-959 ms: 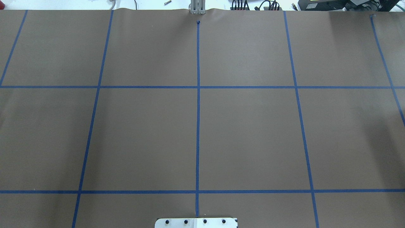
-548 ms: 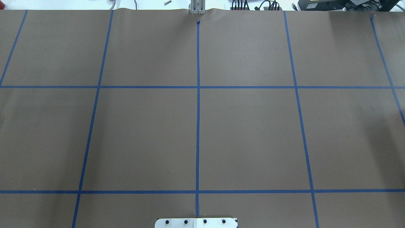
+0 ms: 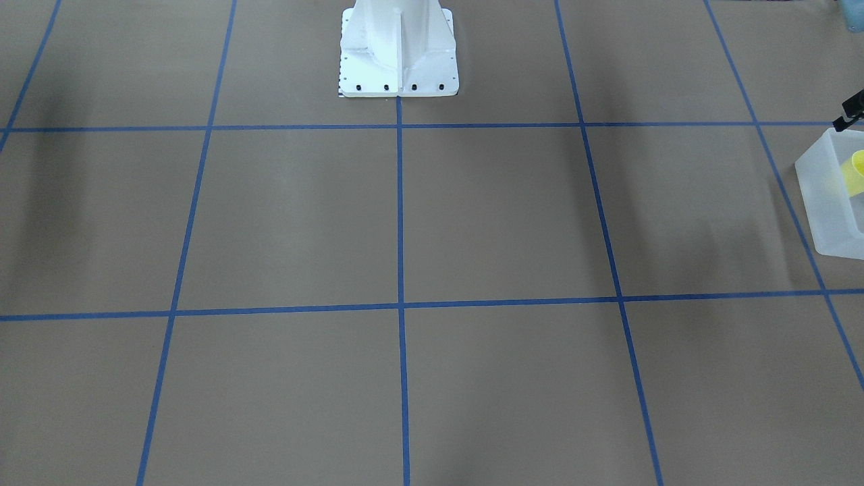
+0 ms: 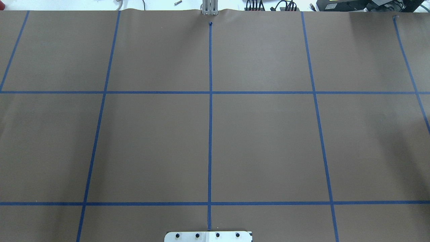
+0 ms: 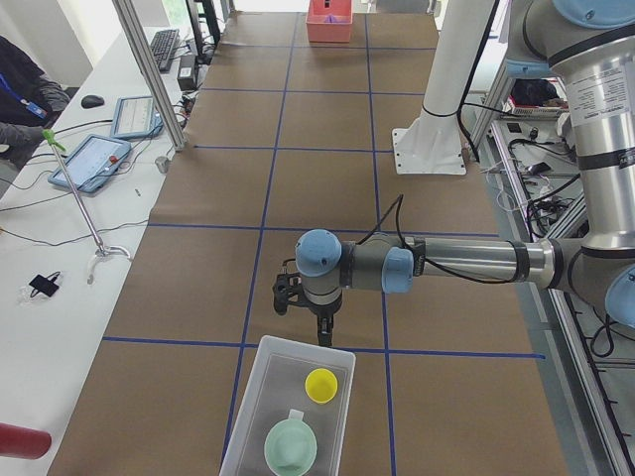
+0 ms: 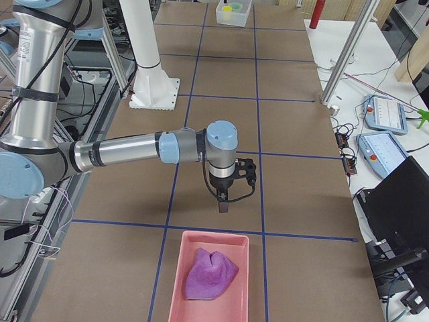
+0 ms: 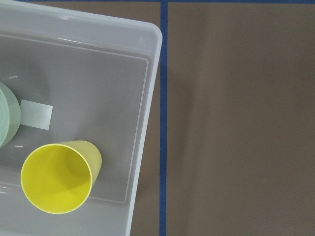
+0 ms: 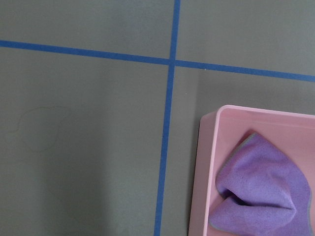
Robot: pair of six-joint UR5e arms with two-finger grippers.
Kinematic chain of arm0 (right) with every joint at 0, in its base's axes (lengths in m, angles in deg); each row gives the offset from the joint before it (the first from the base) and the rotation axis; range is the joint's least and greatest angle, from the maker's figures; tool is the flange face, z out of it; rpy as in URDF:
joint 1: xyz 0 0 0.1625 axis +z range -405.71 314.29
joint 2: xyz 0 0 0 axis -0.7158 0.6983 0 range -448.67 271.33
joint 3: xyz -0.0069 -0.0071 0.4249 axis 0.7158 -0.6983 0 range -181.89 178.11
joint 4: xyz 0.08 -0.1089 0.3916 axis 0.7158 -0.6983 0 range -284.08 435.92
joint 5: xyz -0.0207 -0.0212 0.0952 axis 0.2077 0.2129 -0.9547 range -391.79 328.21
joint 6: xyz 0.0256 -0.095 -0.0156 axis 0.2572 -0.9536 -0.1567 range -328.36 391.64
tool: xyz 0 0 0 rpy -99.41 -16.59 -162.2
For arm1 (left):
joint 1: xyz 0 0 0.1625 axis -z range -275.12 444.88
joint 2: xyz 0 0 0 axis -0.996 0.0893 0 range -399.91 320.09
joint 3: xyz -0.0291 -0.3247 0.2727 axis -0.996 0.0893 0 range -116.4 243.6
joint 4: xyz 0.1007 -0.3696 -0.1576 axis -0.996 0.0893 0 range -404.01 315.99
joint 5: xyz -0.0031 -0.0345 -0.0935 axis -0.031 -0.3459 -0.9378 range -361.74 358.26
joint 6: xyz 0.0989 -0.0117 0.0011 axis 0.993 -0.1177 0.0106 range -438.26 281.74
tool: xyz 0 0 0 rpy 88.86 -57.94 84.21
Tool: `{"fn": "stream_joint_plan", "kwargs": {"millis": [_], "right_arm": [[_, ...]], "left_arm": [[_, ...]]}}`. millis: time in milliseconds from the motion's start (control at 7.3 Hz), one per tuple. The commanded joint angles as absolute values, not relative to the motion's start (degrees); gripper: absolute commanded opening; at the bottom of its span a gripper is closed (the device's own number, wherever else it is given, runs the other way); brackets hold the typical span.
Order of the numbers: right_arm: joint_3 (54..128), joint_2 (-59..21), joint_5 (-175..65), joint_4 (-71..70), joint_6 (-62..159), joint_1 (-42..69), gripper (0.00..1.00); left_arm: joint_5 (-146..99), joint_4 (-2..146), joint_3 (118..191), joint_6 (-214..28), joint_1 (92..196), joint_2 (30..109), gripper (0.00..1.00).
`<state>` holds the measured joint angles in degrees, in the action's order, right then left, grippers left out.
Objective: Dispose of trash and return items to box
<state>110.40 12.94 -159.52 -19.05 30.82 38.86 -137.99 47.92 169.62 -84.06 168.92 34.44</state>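
The yellow cup [image 7: 58, 177] stands upright inside the frosted white box [image 7: 142, 73], next to the mint-green bowl [image 7: 7, 120], which is cut off by the view's edge. The exterior left view shows cup [image 5: 320, 385] and bowl [image 5: 291, 446] both in the box [image 5: 253, 397]. My left gripper [image 5: 323, 339] hangs just beyond the box's far short edge, apart from it; I cannot tell if it is open. My right gripper [image 6: 223, 204] points down above the table, just short of a pink tray [image 6: 175, 268]; I cannot tell its state.
The pink tray holds a crumpled purple cloth [image 6: 209, 274], also seen in the right wrist view [image 8: 261, 187]. The white robot pedestal [image 3: 398, 54] stands at the table's robot side. Tablets and cables lie on a side bench [image 5: 89, 164].
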Motion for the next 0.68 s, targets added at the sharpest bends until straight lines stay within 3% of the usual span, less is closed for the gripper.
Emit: {"fn": "stream_joint_plan", "kwargs": {"millis": [0, 548], "right_arm": [[111.1, 13.4, -161.0, -21.1, 26.6, 38.2, 1.00], [111.5, 13.1, -160.0, -20.8, 27.1, 38.3, 1.00]], "left_arm": [[-138.0, 47.9, 169.7, -84.1, 169.0, 34.4, 0.99], [-138.0, 47.8, 169.2, -84.1, 169.0, 34.4, 0.99]]}}
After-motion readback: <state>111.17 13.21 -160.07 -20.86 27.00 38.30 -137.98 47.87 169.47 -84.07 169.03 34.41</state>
